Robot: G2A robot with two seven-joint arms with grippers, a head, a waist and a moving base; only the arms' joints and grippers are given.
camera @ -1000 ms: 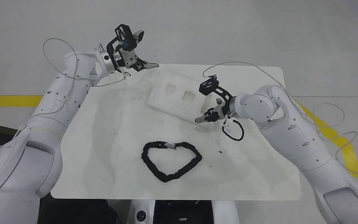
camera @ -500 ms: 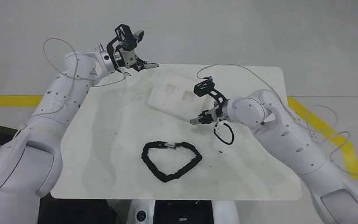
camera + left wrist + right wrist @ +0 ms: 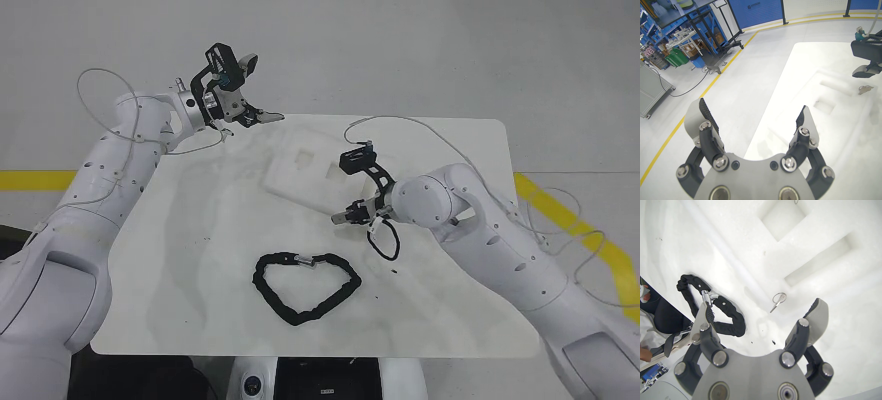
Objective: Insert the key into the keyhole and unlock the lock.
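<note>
A small silver key on a ring lies flat on the white foam tray, close to the tray's near edge; the key is also in the left wrist view. My right gripper hovers open well above it, with the key a little ahead of the fingertips. In the top view, the right gripper sits at the tray's near right corner. The black sleeved chain lock lies in a closed loop on the table, its chrome lock body at the top. My left gripper is open at the table's far left corner.
The foam tray has three rectangular recesses. A black cable loop hangs from the right wrist over the white table. Bare tabletop lies left of and in front of the chain lock.
My right gripper has moved left along the tray's near edge and now sits over the key. The cable loop followed it. The left arm has not moved.
</note>
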